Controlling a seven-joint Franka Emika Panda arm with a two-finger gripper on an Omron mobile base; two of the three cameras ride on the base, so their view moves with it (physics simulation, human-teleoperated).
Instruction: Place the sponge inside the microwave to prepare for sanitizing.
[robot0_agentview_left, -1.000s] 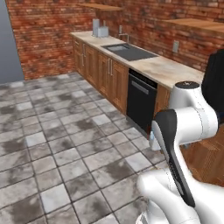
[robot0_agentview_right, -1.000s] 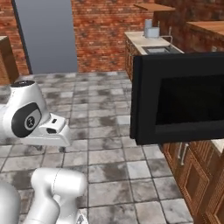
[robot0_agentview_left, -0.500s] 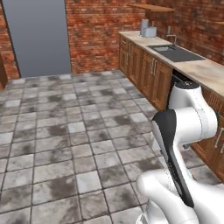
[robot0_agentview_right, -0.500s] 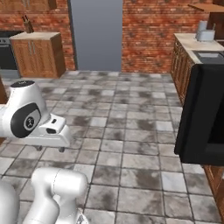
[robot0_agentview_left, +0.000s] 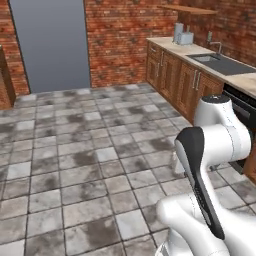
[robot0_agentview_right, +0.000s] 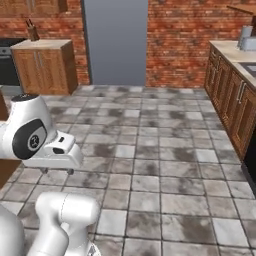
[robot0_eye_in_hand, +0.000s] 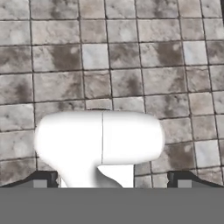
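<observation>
We see our gripper (robot0_eye_in_hand: 112, 179) spread wide and holding nothing above the grey tiled floor (robot0_eye_in_hand: 109, 52), while the counter's sink (robot0_agentview_left: 220, 64) looks empty.

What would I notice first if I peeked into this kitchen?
The big white robot arm fills the front, low at the right of the left base view. Behind it spreads a grey stone-tiled floor, running to a tall grey door in the red brick wall. Wooden cabinets line the right side.

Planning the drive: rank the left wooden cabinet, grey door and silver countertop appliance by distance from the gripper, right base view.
1. Wooden cabinet, back left, nearest the gripper.
2. Grey door, back centre.
3. Silver appliance, far right, farthest.
</observation>
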